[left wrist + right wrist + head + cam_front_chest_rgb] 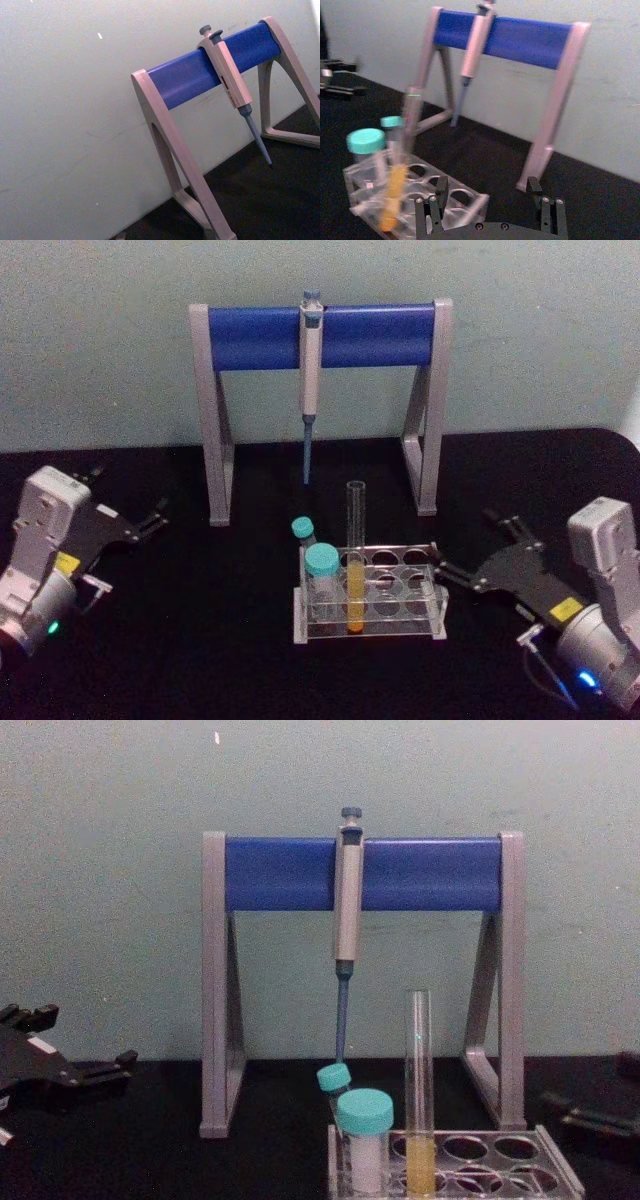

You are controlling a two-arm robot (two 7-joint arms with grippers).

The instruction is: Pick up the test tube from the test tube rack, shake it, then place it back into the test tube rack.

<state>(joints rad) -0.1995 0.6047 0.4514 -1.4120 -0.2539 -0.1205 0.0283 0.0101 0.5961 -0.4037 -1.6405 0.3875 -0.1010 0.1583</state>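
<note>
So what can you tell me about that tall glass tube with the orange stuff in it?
The test tube is a tall, slim tube of clear glass, open at the top with no cap. Yellow-orange liquid fills its lower part. It stands upright in a hole of the test tube rack, beside a teal-capped vial.

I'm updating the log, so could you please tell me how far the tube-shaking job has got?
Done: nothing visibly; the test tube stands upright in the rack. In hand: nothing; the right gripper sits open beside the rack's right end, and the left gripper is open, far left. Remaining: apparently grasp, lift, shake, return.
</note>
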